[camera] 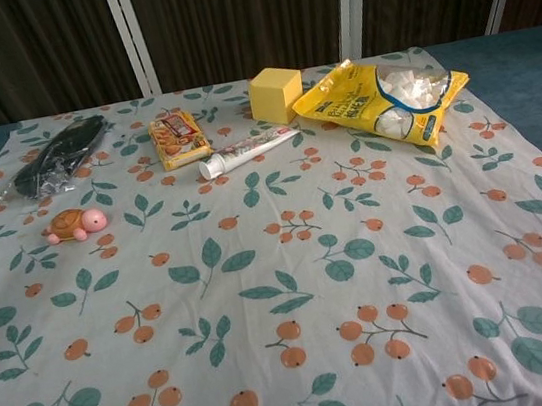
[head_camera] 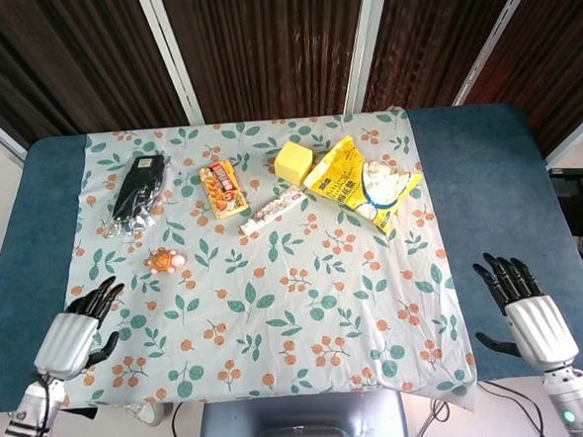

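Note:
In the head view my left hand (head_camera: 76, 333) hovers open over the near left corner of the patterned cloth (head_camera: 277, 308), holding nothing. The small turtle toy (head_camera: 164, 259) (camera: 75, 224) lies nearest to it, further in on the cloth. My right hand (head_camera: 525, 308) is open over the blue table (head_camera: 486, 167) at the near right, beside the cloth's edge. Neither hand shows in the chest view. Along the far side lie a black packet (head_camera: 137, 193) (camera: 59, 157), a snack pack (head_camera: 222, 188) (camera: 178, 138), a white tube (head_camera: 271, 210) (camera: 244, 152), a yellow cube (head_camera: 293, 162) (camera: 275, 94) and a yellow bag (head_camera: 362, 184) (camera: 383, 98).
Dark curtains with white posts (head_camera: 168, 53) stand behind the table. The cloth's front edge hangs over the table near a grey base (head_camera: 295, 431). Dark equipment (head_camera: 578, 206) sits off the right side.

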Motion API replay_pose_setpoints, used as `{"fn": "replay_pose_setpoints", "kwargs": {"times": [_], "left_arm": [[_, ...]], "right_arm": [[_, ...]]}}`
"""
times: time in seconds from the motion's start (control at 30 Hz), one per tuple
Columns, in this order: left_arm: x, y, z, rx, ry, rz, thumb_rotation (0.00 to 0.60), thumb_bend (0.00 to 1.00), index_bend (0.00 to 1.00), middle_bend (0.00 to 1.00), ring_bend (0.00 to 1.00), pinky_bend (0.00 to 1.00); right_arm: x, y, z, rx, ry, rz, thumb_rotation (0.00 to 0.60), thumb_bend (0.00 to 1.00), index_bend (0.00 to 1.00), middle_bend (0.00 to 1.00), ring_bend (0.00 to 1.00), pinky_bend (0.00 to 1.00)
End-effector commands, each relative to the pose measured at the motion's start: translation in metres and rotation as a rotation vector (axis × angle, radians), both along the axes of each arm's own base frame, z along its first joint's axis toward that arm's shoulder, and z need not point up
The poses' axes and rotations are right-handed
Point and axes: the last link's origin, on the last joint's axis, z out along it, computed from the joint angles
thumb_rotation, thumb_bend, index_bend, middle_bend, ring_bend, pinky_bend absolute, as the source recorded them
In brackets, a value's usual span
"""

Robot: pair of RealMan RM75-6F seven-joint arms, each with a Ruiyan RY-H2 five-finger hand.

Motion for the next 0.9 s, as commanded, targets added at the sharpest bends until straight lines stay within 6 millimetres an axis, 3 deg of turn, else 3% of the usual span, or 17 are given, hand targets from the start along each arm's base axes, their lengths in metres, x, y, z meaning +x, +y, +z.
{"fn": "replay_pose_setpoints", "kwargs": {"times": [0.03, 0.17, 0.37, 0.63, 0.9], "left_arm": [[0.021, 0.041, -0.027, -0.046, 0.029, -0.041, 0.6, 0.43, 0.0, 0.0, 0.41, 0.58], [0.033, 0.07, -0.051, -0.081, 0.028, -0.046, 0.6, 0.43, 0.0, 0.0, 0.62, 0.82], [0.043, 0.106, -0.077, -0.078, 0.047, -0.046, 0.599, 0.42, 0.0, 0.01, 0.79, 0.99], [0.036, 0.134, -0.094, -0.059, 0.105, -0.026, 0.599, 0.43, 0.0, 0.15, 0.85, 1.0], [0.019, 0.147, -0.098, -0.015, 0.197, 0.0, 0.6, 0.43, 0.09, 0.21, 0.85, 1.0]], "right_arm": [[0.0, 0.0, 0.0, -0.003, 0.001, 0.0, 0.6, 0.13, 0.0, 0.0, 0.0, 0.0], [0.0, 0.0, 0.001, -0.007, 0.004, -0.003, 0.6, 0.13, 0.0, 0.0, 0.0, 0.0], [-0.002, -0.001, -0.001, 0.01, 0.005, -0.015, 0.6, 0.13, 0.0, 0.0, 0.0, 0.0], [-0.003, 0.0, 0.003, 0.014, -0.001, -0.024, 0.6, 0.13, 0.0, 0.0, 0.0, 0.0], [-0.002, 0.004, 0.005, 0.026, -0.01, -0.027, 0.6, 0.13, 0.0, 0.0, 0.0, 0.0]]}}
